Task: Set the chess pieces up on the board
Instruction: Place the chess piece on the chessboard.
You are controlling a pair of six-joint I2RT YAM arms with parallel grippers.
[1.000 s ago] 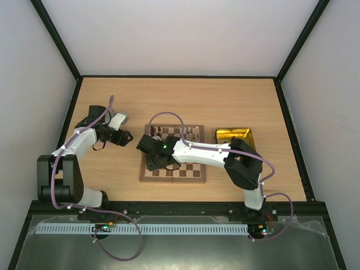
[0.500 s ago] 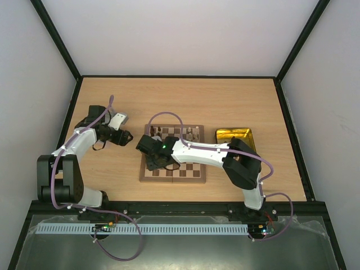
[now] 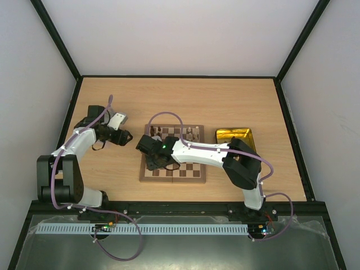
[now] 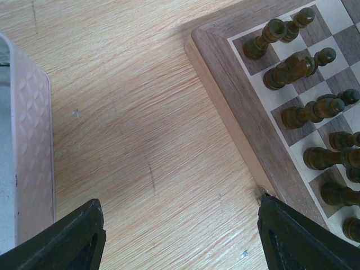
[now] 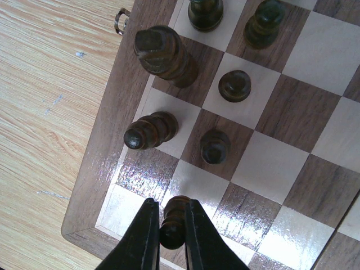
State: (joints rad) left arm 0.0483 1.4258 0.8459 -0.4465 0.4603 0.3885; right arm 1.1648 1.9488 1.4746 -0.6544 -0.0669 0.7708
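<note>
Firmly clamped dark piece (image 5: 173, 220) in R gripper (image 5: 167, 232), long axis approx. upright.
Hung between shut jaws, just over free squares at corner of board (image 5: 93, 185); L gripper (image 4: 180, 242) gaped wide, off board beside its edge, so R arm nearer.

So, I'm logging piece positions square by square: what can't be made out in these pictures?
- Top view: the white right arm hides the square wooden chessboard's left-side squares; the far-row pieces are too small to identify.
- Right wrist: the right pincer clamps a dark brown turned wooden piece; its fingers hide part of it.
- Left wrist: the picture's right edge cuts off the board's remaining squares.
</note>
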